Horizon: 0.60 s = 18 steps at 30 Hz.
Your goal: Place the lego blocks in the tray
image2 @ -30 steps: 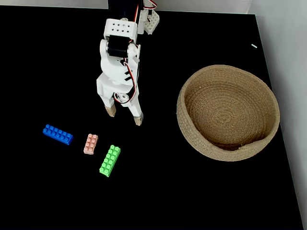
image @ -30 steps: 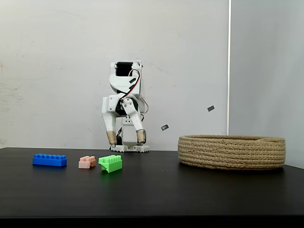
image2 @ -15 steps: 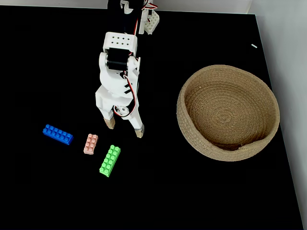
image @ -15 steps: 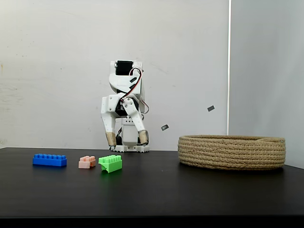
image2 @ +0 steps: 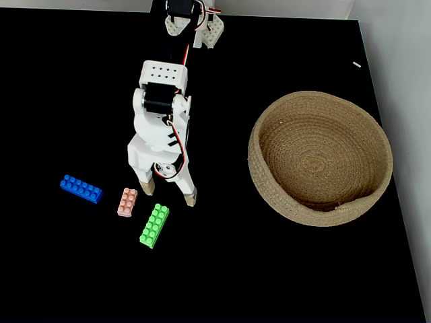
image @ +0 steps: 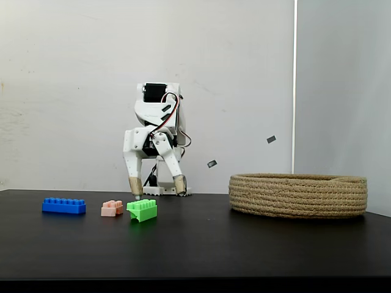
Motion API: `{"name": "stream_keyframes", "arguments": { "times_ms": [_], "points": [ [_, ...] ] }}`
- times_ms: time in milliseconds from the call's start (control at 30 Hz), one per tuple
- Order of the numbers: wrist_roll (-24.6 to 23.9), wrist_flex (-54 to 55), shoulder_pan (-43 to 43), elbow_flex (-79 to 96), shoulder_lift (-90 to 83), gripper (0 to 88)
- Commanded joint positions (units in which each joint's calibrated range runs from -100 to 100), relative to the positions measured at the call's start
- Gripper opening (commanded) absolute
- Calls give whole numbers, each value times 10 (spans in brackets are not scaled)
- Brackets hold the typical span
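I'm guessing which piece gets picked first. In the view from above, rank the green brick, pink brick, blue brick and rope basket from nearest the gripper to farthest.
Measured from the open gripper in the fixed view from above:
1. Green brick, just below the fingertips.
2. Pink brick, slightly left of the left fingertip; close to the green one's distance.
3. Blue brick, far left.
4. Rope basket, off to the right.

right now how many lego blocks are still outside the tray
3, all on the black table left of the tray in the top-down fixed view: blue block farthest left, pink block in the middle, green block just below the open gripper. The tray looks empty.
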State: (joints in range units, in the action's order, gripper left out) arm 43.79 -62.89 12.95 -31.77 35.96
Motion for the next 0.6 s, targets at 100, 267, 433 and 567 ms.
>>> {"name": "stream_keyframes", "arguments": {
  "times_ms": [100, 267, 433, 567],
  "points": [
    [1, -2, 13, -87, 5, 308],
    [1, -2, 16, -109, 23, 307],
    [1, -1, 16, -128, 38, 304],
    [3, -1, 18, -151, 57, 303]
  ]
}}
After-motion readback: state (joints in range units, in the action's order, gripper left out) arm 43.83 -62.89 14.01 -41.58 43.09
